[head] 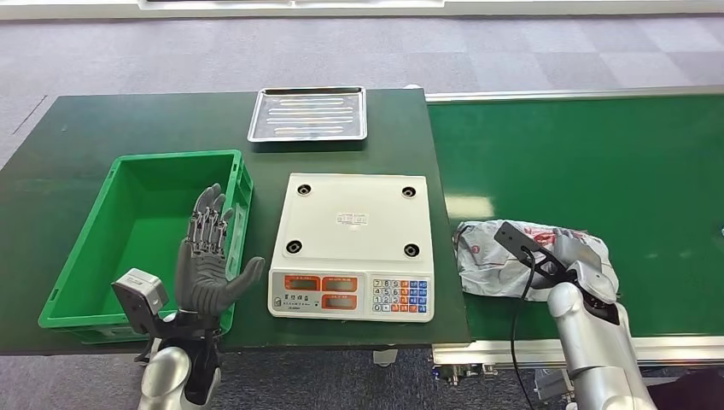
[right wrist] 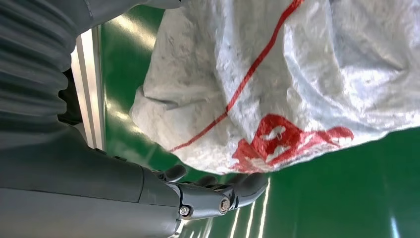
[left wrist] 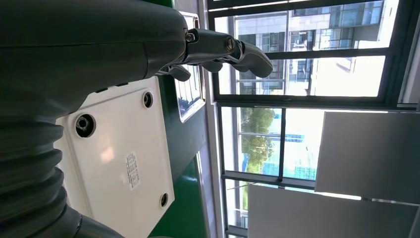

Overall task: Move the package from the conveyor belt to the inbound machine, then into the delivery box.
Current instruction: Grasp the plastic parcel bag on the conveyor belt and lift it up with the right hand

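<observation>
There was one package (head: 487,256), a crumpled white bag with red print, on the one green conveyor belt (head: 580,154); one white weighing scale (head: 352,231) stood on the one dark green table (head: 85,128); one green plastic bin (head: 128,205) sat beside it; one metal tray (head: 309,113) lay behind the scale; two robot hands were in sight, the left hand (head: 207,265) and the right hand (head: 580,269).

Grey carpet tiles (head: 529,51) cover the floor beyond a dark green worktop (head: 77,128). Tall dark-framed windows (left wrist: 297,74) show bright daylight, trees and buildings; pale panels (left wrist: 366,153) stand beside them.
</observation>
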You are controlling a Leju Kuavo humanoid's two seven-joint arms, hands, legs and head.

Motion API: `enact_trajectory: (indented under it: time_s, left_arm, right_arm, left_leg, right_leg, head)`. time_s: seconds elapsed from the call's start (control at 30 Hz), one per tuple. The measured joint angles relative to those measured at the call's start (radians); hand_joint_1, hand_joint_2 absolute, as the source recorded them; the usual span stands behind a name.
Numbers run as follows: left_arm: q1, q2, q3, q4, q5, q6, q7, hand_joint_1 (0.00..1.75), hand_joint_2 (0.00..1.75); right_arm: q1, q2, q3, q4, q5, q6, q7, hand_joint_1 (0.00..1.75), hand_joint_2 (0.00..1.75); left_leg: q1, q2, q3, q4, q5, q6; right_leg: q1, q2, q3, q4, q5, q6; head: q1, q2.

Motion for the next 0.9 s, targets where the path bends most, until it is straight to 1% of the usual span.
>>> enact_trajectory:
  time_s: [0.03,0.1,0.13,0.17,0.23,0.27,0.4,0.53,0.9]
  left_arm:
    - [0.001,0.0,0.001,-0.004,-0.002,0.0,0.003,0.0,1.75]
    - [0.005,-0.001,0.005,-0.015,-0.007,0.0,0.008,0.0,1.75]
    - [0.007,-0.001,0.007,-0.021,-0.009,0.0,0.01,0.0,1.75]
    - [0.009,-0.001,0.009,-0.028,-0.011,0.0,0.012,0.0,1.75]
    - [0.016,-0.003,0.014,-0.043,-0.013,0.0,0.015,0.0,1.75]
    - [0.02,-0.004,0.018,-0.052,-0.014,0.0,0.016,0.0,1.75]
    - [0.037,-0.008,0.029,-0.093,-0.023,0.0,0.023,0.0,1.75]
    - [0.049,-0.013,0.032,-0.125,-0.032,-0.002,0.03,0.0,1.75]
    - [0.085,-0.023,0.069,-0.197,-0.042,-0.002,0.044,0.0,1.75]
  right_arm:
    - [0.004,0.003,0.0,-0.001,-0.006,0.001,0.004,0.03,1.75]
    - [0.017,0.011,0.0,-0.006,-0.017,0.0,0.011,0.35,1.75]
    - [0.026,0.018,0.0,-0.013,-0.024,-0.001,0.011,0.4,1.75]
    - [0.036,0.026,0.0,-0.023,-0.032,-0.003,0.01,0.37,1.75]
    - [0.057,0.044,0.002,-0.048,-0.048,-0.004,0.004,0.04,1.75]
    - [0.069,0.054,0.004,-0.063,-0.053,-0.005,0.002,0.0,1.75]
    - [0.116,0.098,0.025,-0.123,-0.061,-0.004,-0.003,0.0,1.75]
    - [0.157,0.135,0.051,-0.164,-0.069,-0.001,0.006,1.73,1.75]
    - [0.251,0.192,0.089,-0.302,-0.071,-0.011,0.017,1.75,1.75]
  left_leg:
    - [0.0,0.0,0.0,0.0,0.0,0.0]
    - [0.0,0.0,0.0,0.0,0.0,0.0]
    - [0.0,0.0,0.0,0.0,0.0,0.0]
    - [0.0,0.0,0.0,0.0,0.0,0.0]
    - [0.0,0.0,0.0,0.0,0.0,0.0]
    - [0.0,0.0,0.0,0.0,0.0,0.0]
    - [0.0,0.0,0.0,0.0,0.0,0.0]
    - [0.0,0.0,0.0,0.0,0.0,0.0]
    - [0.0,0.0,0.0,0.0,0.0,0.0]
  right_leg:
    - [0.0,0.0,0.0,0.0,0.0,0.0]
    - [0.001,0.0,0.0,0.0,0.0,0.0]
    - [0.001,0.0,0.0,0.0,0.0,0.0]
    - [0.001,0.0,0.0,0.0,0.0,0.0]
    - [0.001,0.0,0.0,0.0,0.0,0.0]
    - [0.001,0.0,0.0,0.0,0.0,0.0]
    - [0.001,0.0,0.0,0.0,-0.001,0.0]
    - [0.0,0.0,0.0,0.0,-0.001,0.0]
    - [0.0,0.0,0.0,0.0,-0.001,0.0]
  head:
    - [0.0,0.0]
    - [0.0,0.0]
    - [0.0,0.0]
    - [0.0,0.0]
    - [0.0,0.0]
    - [0.0,0.0]
    - [0.0,0.0]
    - [0.0,0.0]
    - [0.0,0.0]
